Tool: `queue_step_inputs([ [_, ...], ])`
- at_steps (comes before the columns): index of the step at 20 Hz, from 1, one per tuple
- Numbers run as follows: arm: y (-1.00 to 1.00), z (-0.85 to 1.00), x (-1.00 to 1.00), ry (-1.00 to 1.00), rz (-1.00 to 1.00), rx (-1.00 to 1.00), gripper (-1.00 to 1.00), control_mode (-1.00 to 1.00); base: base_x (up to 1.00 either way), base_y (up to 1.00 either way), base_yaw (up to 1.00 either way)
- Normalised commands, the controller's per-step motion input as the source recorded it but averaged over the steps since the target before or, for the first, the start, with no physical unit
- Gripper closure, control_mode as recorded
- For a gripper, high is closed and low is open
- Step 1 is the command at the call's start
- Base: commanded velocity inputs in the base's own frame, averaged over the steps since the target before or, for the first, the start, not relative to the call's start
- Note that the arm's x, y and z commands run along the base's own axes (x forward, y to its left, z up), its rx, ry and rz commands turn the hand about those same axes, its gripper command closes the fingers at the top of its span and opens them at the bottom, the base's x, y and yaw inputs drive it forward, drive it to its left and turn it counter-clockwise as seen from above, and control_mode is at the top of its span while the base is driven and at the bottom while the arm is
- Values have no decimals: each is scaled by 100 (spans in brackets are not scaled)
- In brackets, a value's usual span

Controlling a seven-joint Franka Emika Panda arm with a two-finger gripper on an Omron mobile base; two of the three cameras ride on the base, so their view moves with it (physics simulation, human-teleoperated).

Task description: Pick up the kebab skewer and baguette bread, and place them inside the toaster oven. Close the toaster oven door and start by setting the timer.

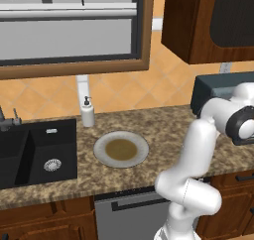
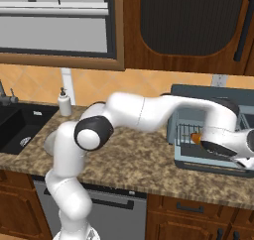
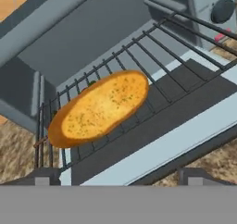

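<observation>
We see the blue-grey boxy toaster oven (image 2: 208,127) on the speckled stone bench (image 2: 139,159), its dark-glass door (image 2: 211,167) dropped flat. The orange-yellow baguette bread (image 3: 99,108) lies on the wire rack (image 3: 171,47) inside. Our fingers (image 3: 115,179) are spread wide, gripping nothing. The round grey plate (image 1: 121,149) holds nothing.

Toaster oven (image 1: 218,92) half hidden behind the arm and cut by the right edge in the left base view. Baguette bread (image 2: 196,137) mostly covered by the hand. Sink (image 1: 34,154) cut off at the worktop's left edge.
</observation>
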Motion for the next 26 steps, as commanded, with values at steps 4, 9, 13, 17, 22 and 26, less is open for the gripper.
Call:
queue_step_inputs([
  [4,43,0,0,-29,20,-26,-100,-100,0,0,0],
  [9,25,-2,0,-28,18,-21,-100,-100,0,0,0],
  [13,1,-15,0,-18,14,-15,-100,-100,0,0,0],
  [17,0,-13,0,-11,11,-9,-100,-100,0,0,0],
  [22,-7,-10,0,-9,9,-3,-100,-100,0,0,0],
  [26,-10,-8,0,-8,8,-1,-100,-100,0,0,0],
])
